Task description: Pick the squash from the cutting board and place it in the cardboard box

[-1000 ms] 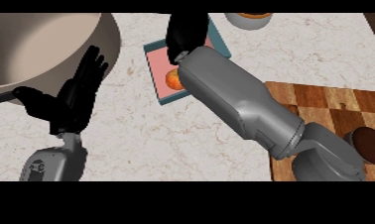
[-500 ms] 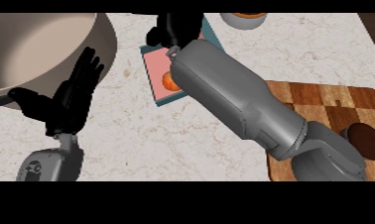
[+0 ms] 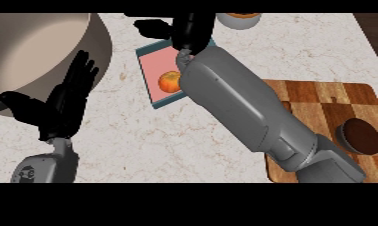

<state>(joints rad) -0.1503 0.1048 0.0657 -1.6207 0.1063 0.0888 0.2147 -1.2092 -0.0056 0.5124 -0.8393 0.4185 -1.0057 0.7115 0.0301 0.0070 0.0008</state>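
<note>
Right hand (image 3: 193, 27): over box's far edge, fingers straight, holding nothing. Squash (image 3: 170, 81): orange, round, lying inside cardboard box (image 3: 151, 66). Likely firm, smooth, light; grasp across widest part. Left hand (image 3: 70, 97): resting open.

Your right forearm (image 3: 244, 105) covers the right part of the box (image 3: 151, 67) and just the right edge of the orange squash (image 3: 169, 81), perhaps resting inside. The bowl (image 3: 44, 55) runs off the left edge.
</note>
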